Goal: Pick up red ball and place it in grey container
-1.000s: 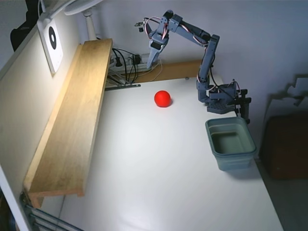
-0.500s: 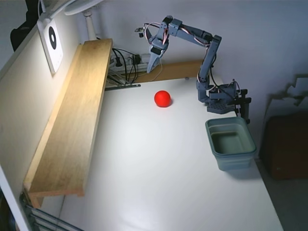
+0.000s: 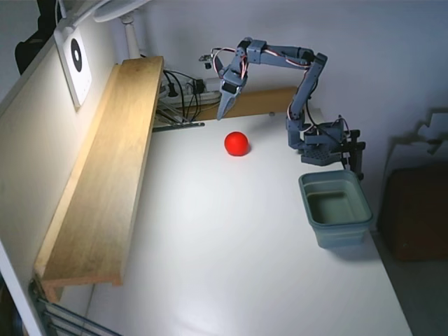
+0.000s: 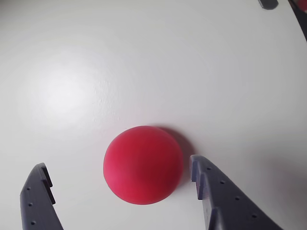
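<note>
Above the white table [image 3: 231, 238], spread fingers [image 4: 220, 191] flank the untouched red ball [image 4: 143, 165].

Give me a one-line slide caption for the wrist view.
Open gripper poised above the red ball on the white table.

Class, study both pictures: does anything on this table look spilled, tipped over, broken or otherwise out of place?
Nothing stands out. The small smooth red ball sits whole on the white table, the grey-blue rectangular plastic tub stands upright and empty near the table's right edge in the fixed view, and the open gripper hangs over the ball.
</note>
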